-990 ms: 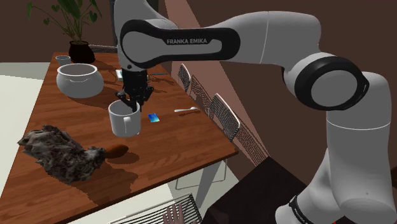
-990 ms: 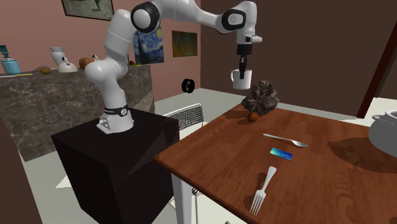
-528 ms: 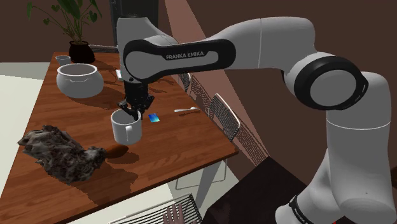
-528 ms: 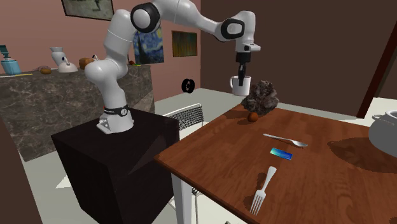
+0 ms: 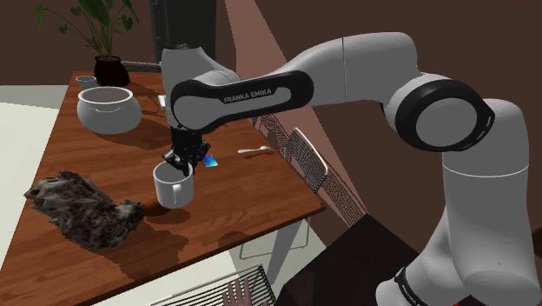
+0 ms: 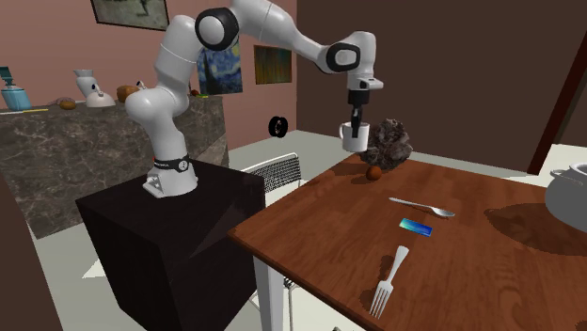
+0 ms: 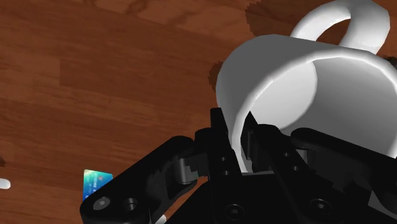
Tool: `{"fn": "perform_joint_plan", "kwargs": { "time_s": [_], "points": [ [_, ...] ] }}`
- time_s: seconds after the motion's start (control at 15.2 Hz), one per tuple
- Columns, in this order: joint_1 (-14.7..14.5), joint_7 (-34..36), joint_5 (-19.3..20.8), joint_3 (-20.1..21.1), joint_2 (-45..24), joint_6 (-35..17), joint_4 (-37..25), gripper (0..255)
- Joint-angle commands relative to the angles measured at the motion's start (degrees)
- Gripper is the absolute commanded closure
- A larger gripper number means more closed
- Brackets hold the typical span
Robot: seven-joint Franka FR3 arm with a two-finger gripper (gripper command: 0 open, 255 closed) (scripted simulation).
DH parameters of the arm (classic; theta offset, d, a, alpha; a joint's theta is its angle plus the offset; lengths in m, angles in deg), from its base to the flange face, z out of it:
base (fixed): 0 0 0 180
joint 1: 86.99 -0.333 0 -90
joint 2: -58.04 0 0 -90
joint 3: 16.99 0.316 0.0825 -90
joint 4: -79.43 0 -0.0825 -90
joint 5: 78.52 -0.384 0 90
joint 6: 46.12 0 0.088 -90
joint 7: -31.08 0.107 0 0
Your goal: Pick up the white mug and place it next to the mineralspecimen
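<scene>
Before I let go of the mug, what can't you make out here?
Base of the white handled mug: shoulder view, its own wall hides whether it rests on the brown wooden table.
Gap to the rough grey mineral lump: second exterior view, their outlines meet.
The small brown round thing beside the lump: same view, too small to identify.
Mug handle's top: wrist view, cut off by the edge.

Wrist view: cannot see all of the white mug (image 7: 305,89), with one side and the handle's crown clipped by frame edges. Found blue card (image 7: 97,183) half covered by the gripper (image 7: 243,143). Could not identify white sliver (image 7: 2,183) at the edge.
Shoulder view: noted part of mug rim hidden behind gripper.
Second exterior view: saw grey pot (image 6: 567,193) cut by right edge; could not name small brown lump (image 6: 374,172) beside mineral specimen (image 6: 393,146).
</scene>
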Motion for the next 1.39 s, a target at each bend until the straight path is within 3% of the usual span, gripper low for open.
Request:
{"fn": "perform_joint_plan", "kwargs": {
  "time_s": [0.0,1.32],
  "points": [
    [-0.06,0.11,0.15,-0.07,-0.64,-1.08,0.39,255],
    [-0.48,1.21,1.75,-1.12,-7.49,-12.59,5.15,255]
  ]
}}
